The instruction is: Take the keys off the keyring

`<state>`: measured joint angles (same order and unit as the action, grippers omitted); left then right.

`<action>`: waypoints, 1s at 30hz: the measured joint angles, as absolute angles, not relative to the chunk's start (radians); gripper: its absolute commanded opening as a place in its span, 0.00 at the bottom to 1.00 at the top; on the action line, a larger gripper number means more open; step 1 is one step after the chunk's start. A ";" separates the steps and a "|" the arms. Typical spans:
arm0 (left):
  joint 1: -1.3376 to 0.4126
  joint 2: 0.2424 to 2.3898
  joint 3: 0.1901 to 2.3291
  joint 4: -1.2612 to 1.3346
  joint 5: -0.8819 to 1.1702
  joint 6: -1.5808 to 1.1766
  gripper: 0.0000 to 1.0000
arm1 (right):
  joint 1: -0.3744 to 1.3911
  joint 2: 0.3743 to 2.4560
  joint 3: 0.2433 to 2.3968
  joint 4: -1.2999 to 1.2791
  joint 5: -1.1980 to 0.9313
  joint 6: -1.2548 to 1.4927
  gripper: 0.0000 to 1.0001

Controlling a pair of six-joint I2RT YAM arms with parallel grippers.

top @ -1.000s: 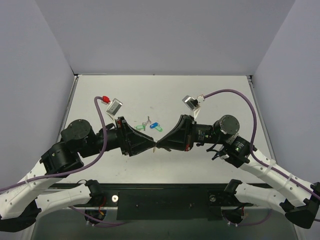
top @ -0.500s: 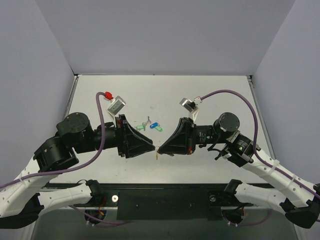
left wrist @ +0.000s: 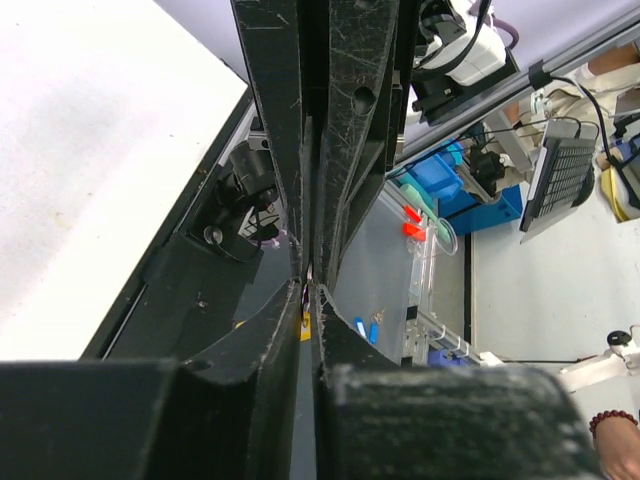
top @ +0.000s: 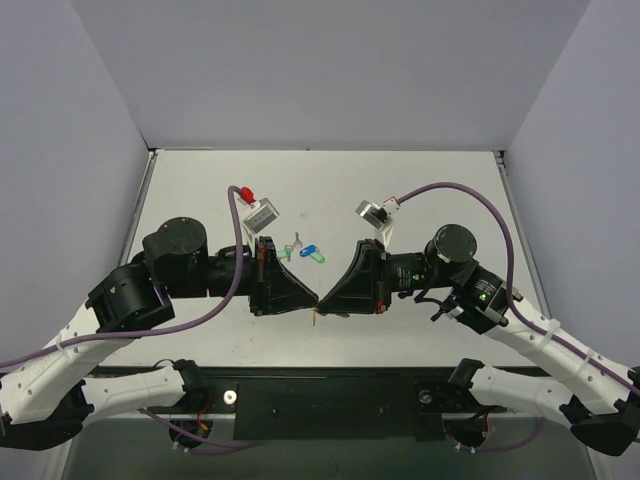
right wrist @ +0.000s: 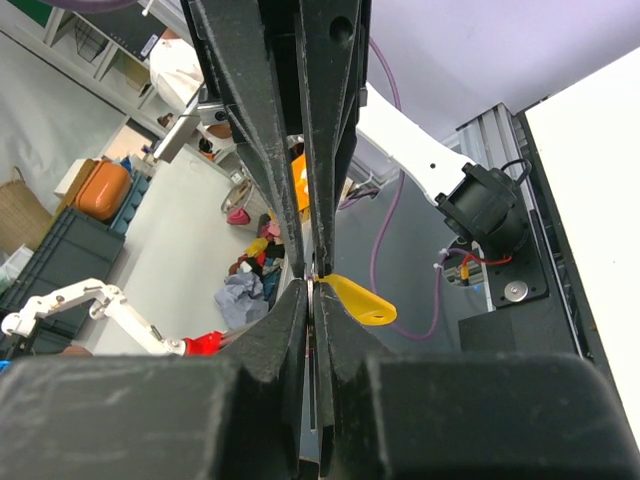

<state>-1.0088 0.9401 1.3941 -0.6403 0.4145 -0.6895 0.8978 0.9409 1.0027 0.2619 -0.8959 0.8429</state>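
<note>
My left gripper (top: 309,296) and right gripper (top: 323,298) meet tip to tip above the near middle of the table. The yellow-orange tag of the keyring (top: 314,316) hangs just below where they meet. In the right wrist view the tag (right wrist: 362,301) sticks out beside my right gripper (right wrist: 313,281), which is shut on a thin metal piece seen edge-on, apparently a key. In the left wrist view the tag (left wrist: 305,325) shows as a sliver past the tips of my left gripper (left wrist: 308,287), which is shut at the ring. The ring itself is hidden.
A green key tag (top: 281,255) and a blue key tag (top: 312,254) lie on the white table (top: 440,190) just behind the grippers, with a small metal key (top: 296,240) by them. The table's black front edge (top: 330,385) lies below the grippers.
The left arm has swung to the right and its wrist has turned. The right gripper has shifted slightly toward the table's front edge. The fingertips stay together and the yellow tag now hangs lower.
</note>
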 measured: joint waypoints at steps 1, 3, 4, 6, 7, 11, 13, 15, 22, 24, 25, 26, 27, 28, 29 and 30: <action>-1.009 0.940 1.394 -0.641 0.418 -0.689 0.07 | 0.898 0.941 1.003 0.262 -0.898 0.842 0.00; -1.009 0.941 1.394 -0.640 0.428 -0.686 0.00 | 0.899 0.941 1.006 0.260 -0.903 0.838 0.00; -1.009 0.941 1.394 -0.639 0.430 -0.687 0.00 | 0.899 0.941 1.007 0.260 -0.905 0.836 0.00; -1.008 0.941 1.394 -0.638 0.437 -0.686 0.00 | 0.899 0.941 1.009 0.257 -0.907 0.836 0.00; -1.008 0.941 1.394 -0.637 0.440 -0.686 0.00 | 0.900 0.941 1.010 0.257 -0.908 0.835 0.00; -1.009 0.935 1.394 -0.625 0.441 -0.694 0.00 | 0.904 0.942 1.018 0.257 -0.906 0.832 0.00; -1.009 0.927 1.391 -0.619 0.428 -0.701 0.00 | 0.905 0.942 1.022 0.258 -0.894 0.828 0.00; -1.010 0.917 1.384 -0.611 0.408 -0.712 0.00 | 0.905 0.942 1.023 0.261 -0.878 0.826 0.00; -1.012 0.879 1.341 -0.554 0.335 -0.756 0.00 | 0.905 0.942 1.023 0.283 -0.817 0.826 0.00; -1.012 0.867 1.325 -0.533 0.316 -0.769 0.00 | 0.906 0.942 1.023 0.288 -0.803 0.826 0.00; -1.012 0.859 1.315 -0.522 0.304 -0.778 0.00 | 0.906 0.943 1.023 0.290 -0.794 0.826 0.00; -1.012 0.851 1.306 -0.513 0.292 -0.785 0.00 | 0.906 0.944 1.023 0.291 -0.787 0.826 0.00; -1.012 0.844 1.297 -0.506 0.280 -0.793 0.00 | 0.906 0.945 1.023 0.294 -0.780 0.828 0.00; -1.012 0.837 1.290 -0.499 0.267 -0.799 0.00 | 0.907 0.947 1.023 0.299 -0.772 0.830 0.00; -1.011 0.829 1.280 -0.490 0.254 -0.806 0.00 | 0.908 0.950 1.023 0.305 -0.764 0.833 0.00; -1.012 0.821 1.270 -0.481 0.242 -0.811 0.00 | 0.909 0.951 1.023 0.308 -0.757 0.834 0.00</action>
<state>-1.0119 0.8211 1.2701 -0.4812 0.2417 -0.8108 0.9092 0.9512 1.0233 0.3080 -0.7567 0.8341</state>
